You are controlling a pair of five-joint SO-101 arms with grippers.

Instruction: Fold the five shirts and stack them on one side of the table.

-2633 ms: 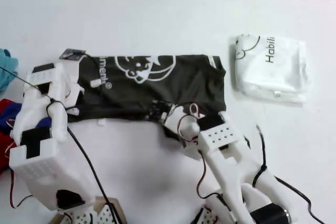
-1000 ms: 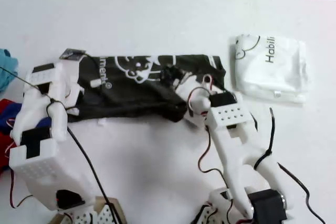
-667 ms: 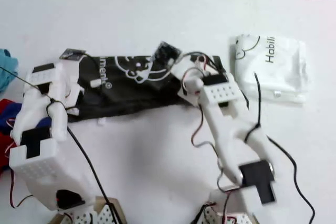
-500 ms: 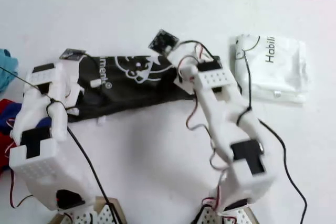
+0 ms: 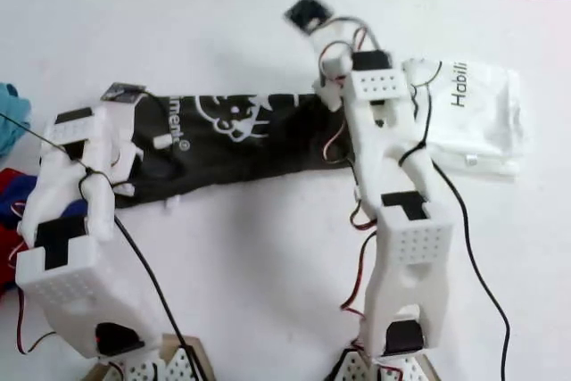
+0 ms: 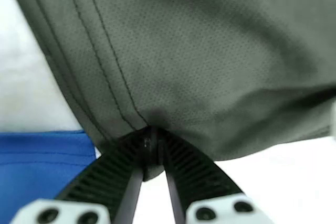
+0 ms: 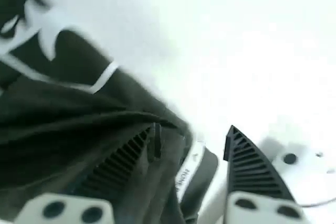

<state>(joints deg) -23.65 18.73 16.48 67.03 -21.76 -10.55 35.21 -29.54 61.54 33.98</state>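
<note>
High view: shows black shirt [image 5: 250,144] laid in a long band across mid-worktop [image 5: 268,274], white print up. Folded white shirt [image 5: 464,118] just beside its right end. Teal cloth [image 5: 7,118] and red cloth [image 5: 5,238] at far left edge. Puts left hand [image 5: 129,185] at band's left end and right arm over its right end.

Left wrist view: finds left hand [image 6: 153,148] clenched on black shirt [image 6: 199,66] hem, with blue cloth [image 6: 42,163] alongside.

Right wrist view: finds right hand [image 7: 191,132] released, jaws apart. Black shirt [image 7: 79,124] bunched against one finger [image 7: 126,156], probably just draped, not pinched.
</note>
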